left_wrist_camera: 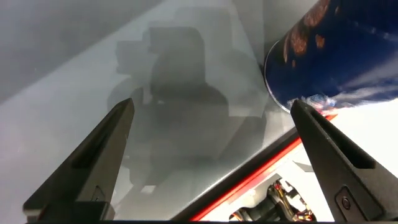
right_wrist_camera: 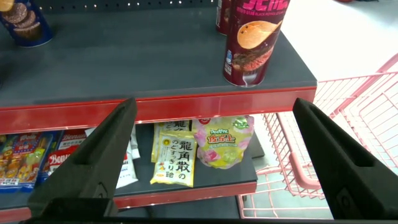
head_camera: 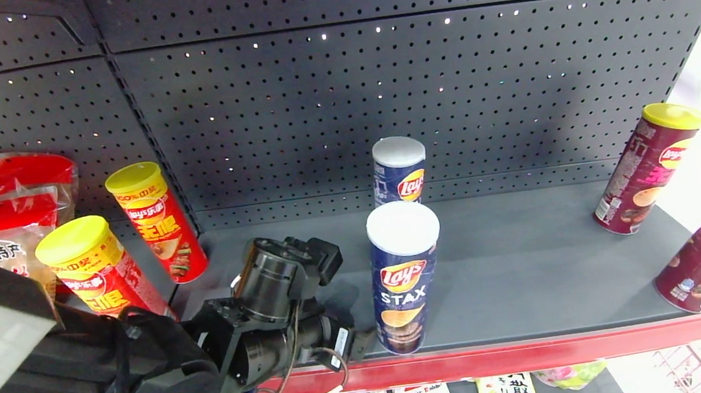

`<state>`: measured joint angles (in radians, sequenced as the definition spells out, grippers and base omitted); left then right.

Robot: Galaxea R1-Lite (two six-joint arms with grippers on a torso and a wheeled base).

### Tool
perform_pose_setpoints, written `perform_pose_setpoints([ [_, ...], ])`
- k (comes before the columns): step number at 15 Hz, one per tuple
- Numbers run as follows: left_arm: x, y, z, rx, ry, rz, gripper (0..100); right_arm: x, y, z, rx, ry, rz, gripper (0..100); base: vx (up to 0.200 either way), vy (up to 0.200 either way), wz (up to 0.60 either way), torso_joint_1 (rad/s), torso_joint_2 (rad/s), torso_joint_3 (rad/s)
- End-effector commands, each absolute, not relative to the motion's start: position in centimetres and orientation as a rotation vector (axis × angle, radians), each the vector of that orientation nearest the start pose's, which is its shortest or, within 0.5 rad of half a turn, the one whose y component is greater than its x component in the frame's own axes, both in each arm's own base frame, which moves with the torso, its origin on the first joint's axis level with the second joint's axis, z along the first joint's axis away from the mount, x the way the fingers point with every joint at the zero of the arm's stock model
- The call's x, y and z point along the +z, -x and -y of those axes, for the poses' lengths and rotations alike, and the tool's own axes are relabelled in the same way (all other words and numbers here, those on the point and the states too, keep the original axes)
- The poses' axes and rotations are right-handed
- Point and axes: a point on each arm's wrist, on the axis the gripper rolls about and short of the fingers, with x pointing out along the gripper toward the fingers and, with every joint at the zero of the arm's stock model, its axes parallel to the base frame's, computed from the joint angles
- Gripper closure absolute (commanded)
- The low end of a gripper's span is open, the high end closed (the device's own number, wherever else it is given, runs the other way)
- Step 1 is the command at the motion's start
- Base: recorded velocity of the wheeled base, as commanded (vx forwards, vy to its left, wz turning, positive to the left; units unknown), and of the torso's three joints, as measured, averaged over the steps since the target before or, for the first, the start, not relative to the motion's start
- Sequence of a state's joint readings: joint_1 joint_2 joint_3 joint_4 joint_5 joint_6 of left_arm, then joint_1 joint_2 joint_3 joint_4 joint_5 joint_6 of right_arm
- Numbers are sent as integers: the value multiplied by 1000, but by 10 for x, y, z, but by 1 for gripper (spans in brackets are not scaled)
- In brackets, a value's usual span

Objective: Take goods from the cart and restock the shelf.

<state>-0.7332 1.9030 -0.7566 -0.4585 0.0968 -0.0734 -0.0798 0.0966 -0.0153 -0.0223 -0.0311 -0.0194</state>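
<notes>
Standing upright on the grey shelf [head_camera: 529,282], the front blue can [head_camera: 406,275] looks like the item in hand: a dark blue tube with a flat white lid, its base flush on the deck. The left gripper [left_wrist_camera: 211,162] sits low beside that can's base with its fingers spread wide and nothing between them. I judge this placement to be done, leaving only the arm to pull clear.

A second blue can [head_camera: 398,168] stands directly behind the front blue can. Two red cans [head_camera: 154,220] with yellow lids stand well to its left, and two maroon cans [head_camera: 647,168] well to its right. Between the front blue can and the maroon pair lies a broad stretch of bare deck, so I think restocking is only partly finished.

The right gripper [right_wrist_camera: 211,162] hangs far to the right of the front blue can, below deck level, its fingers wide apart and empty. The pink wire cart [right_wrist_camera: 367,118] is farther right again, and I cannot tell what it holds.
</notes>
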Motion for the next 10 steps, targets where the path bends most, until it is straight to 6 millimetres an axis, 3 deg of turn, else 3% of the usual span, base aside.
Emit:
perform_pose_setpoints([
  [1, 89, -239, 213, -585, -214, -661, 0, 84, 16, -1, -110, 18, -61, 0, 0, 0, 0, 0, 0, 0],
  [10, 92, -242, 217, -592, -209, -649, 0, 84, 16, -1, -111, 19, -59, 0, 0, 0, 0, 0, 0, 0],
])
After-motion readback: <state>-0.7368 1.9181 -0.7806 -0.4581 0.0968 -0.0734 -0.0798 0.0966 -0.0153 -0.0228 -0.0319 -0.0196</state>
